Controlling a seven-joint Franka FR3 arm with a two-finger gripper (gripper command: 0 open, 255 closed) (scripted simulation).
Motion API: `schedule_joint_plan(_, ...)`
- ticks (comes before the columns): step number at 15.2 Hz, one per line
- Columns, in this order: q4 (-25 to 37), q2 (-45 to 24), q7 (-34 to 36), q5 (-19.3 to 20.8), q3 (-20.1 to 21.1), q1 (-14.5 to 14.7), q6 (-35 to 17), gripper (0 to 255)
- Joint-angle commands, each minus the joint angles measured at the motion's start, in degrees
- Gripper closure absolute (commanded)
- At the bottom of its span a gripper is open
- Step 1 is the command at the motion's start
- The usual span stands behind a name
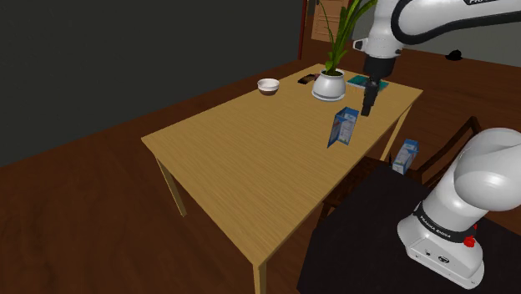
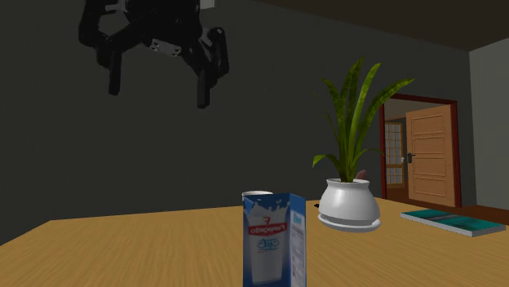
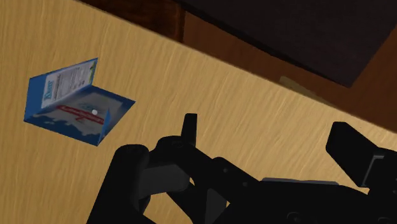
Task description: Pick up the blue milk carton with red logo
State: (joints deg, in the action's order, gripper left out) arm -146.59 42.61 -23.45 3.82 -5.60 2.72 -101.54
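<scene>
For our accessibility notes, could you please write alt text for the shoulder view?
A blue carton stands on a wooden table, and the arm's open black gripper hangs above it, off to one side. Farther back on the table sit a potted plant, a white bowl and a book.

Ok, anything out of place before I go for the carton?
A second carton sits off the table, beside the chair. The blue milk carton on the table stands upright; nothing looks spilled.
</scene>
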Motion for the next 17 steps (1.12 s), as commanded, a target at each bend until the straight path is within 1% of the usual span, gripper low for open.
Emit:
schedule_joint_plan(1, -1.5, -0.8, -7.9, 2.5, -3.4, 0.5, -2.8, 0)
schedule_joint_plan(6, -2.0, -7.1, -26.5, 7.7, -12.1, 2.2, -10.8, 0)
schedule_joint_plan(10, 0.1, -14.8, -41.5, 9.5, -18.9, 4.9, -17.7, 0)
schedule_joint_plan(12, 1.8, -19.4, -49.3, 9.2, -22.2, 6.7, -21.1, 0)
schedule_joint_plan(14, 4.0, -24.3, -57.4, 7.9, -25.4, 8.8, -24.3, 0)
schedule_joint_plan(17, 7.8, -32.4, -70.5, 3.7, -29.5, 12.1, -28.5, 0)
